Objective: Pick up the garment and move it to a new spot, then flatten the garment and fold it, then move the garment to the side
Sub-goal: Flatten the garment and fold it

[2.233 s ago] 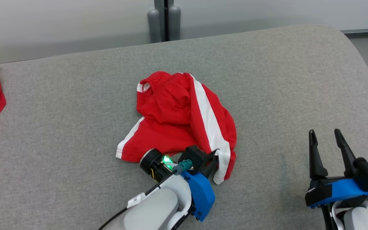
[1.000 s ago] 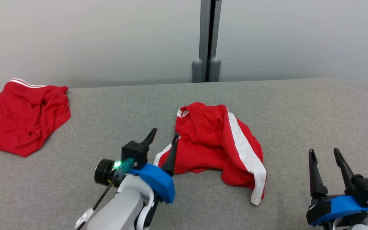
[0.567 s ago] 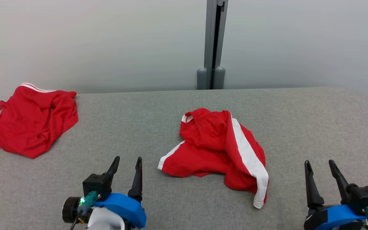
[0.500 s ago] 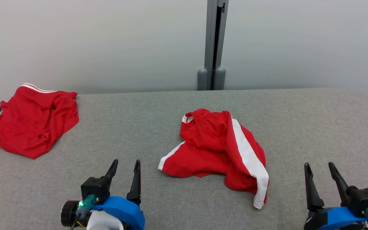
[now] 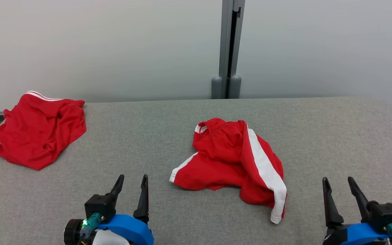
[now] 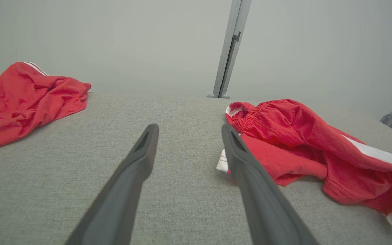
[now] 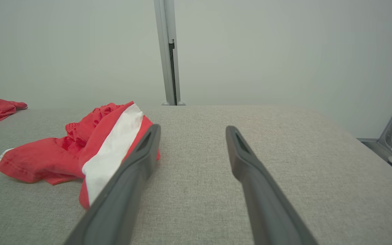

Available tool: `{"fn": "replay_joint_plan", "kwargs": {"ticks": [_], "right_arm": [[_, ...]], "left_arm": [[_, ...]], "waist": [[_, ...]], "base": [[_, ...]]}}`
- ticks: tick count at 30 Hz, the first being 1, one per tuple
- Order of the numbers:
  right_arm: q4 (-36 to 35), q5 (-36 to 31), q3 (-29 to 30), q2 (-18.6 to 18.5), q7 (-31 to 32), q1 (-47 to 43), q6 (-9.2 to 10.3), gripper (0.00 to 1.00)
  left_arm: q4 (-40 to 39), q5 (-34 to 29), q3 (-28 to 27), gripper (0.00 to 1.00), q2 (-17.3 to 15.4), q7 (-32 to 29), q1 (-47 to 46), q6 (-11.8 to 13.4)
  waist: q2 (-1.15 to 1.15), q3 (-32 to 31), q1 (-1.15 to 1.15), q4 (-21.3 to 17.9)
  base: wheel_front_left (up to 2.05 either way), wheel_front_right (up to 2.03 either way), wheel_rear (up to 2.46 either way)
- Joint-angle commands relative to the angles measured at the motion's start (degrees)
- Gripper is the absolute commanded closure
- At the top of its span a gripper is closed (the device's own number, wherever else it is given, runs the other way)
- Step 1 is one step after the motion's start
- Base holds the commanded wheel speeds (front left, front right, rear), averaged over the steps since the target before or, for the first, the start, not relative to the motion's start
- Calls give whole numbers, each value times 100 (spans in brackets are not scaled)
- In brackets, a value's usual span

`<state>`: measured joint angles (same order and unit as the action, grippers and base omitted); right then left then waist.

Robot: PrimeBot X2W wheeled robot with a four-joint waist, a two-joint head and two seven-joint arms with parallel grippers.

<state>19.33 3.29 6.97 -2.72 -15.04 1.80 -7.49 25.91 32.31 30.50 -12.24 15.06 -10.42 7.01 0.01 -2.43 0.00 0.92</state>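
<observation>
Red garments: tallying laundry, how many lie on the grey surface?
2. One crumpled red white-striped garment lies centrally on the grey fabric surface; another crumpled red garment at its left edge.

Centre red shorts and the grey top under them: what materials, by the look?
The red shorts: look like a thin, soft knit, matte, maybe polyester or cotton jersey; limp folds, gathered elastic waistband. The grey top: woven upholstery-type fabric, matte; a fine heathered weave shows up close, and the rounded edge hints at padding.
</observation>
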Motion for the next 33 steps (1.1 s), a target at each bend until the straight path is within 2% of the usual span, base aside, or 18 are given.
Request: {"fn": "replay_joint_plan", "kwargs": {"ticks": [1, 20, 27, 33], "right_arm": [[8, 25, -6, -31, -22, -51, -1, 0], [128, -68, 11, -30, -20, 147, -1, 0], [119, -267, -132, -30, 285, 884, -1, 0], [345, -497, -185, -31, 1006, 1828, -1, 0]], "left_arm": [[4, -24, -12, 0, 12, 17, 49, -32], [76, -198, -132, 0, 52, 17, 14, -42], [40, -263, -114, 0, 76, 17, -135, -71], [-73, -361, -89, 0, 149, 17, -330, -89]], "waist": [[-1, 2, 0, 0], [-1, 60, 0, 59], [-1, 208, 0, 249], [-1, 580, 0, 644]], "base": [[0, 0, 0], [0, 0, 0], [0, 0, 0], [0, 0, 0]]}}
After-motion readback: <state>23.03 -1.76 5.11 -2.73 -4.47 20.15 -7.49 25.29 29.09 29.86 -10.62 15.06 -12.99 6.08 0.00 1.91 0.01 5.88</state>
